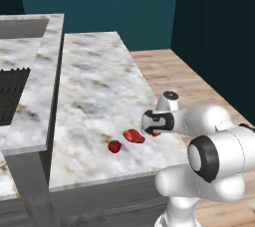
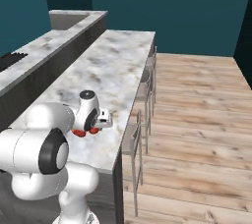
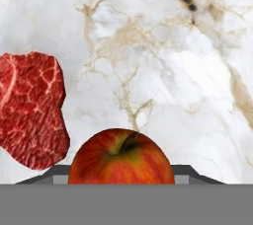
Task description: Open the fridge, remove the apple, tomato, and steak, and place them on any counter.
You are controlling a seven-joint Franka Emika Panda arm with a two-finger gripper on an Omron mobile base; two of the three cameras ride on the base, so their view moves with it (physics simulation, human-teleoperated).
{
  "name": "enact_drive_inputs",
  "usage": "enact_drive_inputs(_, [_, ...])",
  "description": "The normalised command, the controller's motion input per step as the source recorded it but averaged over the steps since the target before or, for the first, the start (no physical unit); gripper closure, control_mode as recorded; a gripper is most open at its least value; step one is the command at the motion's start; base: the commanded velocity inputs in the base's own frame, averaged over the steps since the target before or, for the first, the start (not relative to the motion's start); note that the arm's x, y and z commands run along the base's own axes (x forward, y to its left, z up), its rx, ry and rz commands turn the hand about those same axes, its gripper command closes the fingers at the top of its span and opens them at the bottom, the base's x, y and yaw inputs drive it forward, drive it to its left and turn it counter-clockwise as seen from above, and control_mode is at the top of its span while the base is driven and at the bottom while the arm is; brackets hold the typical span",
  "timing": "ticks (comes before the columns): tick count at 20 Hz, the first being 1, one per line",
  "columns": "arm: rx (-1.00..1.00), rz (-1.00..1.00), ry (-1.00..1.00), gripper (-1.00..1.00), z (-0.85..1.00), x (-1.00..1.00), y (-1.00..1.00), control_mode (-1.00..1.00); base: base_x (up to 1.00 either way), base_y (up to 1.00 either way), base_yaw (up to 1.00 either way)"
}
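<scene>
Apple (image 3: 121, 159) half-hidden low between fingers; grip uncertain; steak (image 3: 30, 109) cut off beside.

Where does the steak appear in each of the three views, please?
Left base view: the steak lies low centre, near the front edge of the counter.
Right base view: probably the flat red sliver at lower left, partly hidden behind the arm.
Hand view: at the left edge, mid-height.
Shared landmark: the brown-veined marbled counter it lies on.

Flat, even rendered light, faint soft shadows on the counter (image 1: 99, 81), sharp throughout, no glare.
</scene>
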Motion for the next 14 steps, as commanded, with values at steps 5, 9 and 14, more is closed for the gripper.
enact_drive_inputs(5, [0.0, 0.0, 0.08, 1.0, -0.24, 0.1, 0.02, -1.0, 0.0, 0.0, 0.0])
enact_drive_inputs(9, [0.0, 0.0, 0.06, 1.0, -0.3, 0.15, 0.06, -1.0, 0.0, 0.0, 0.0])
enact_drive_inputs(14, [0.0, 0.0, 0.04, -1.0, -0.1, 0.04, 0.01, -1.0, 0.0, 0.0, 0.0])
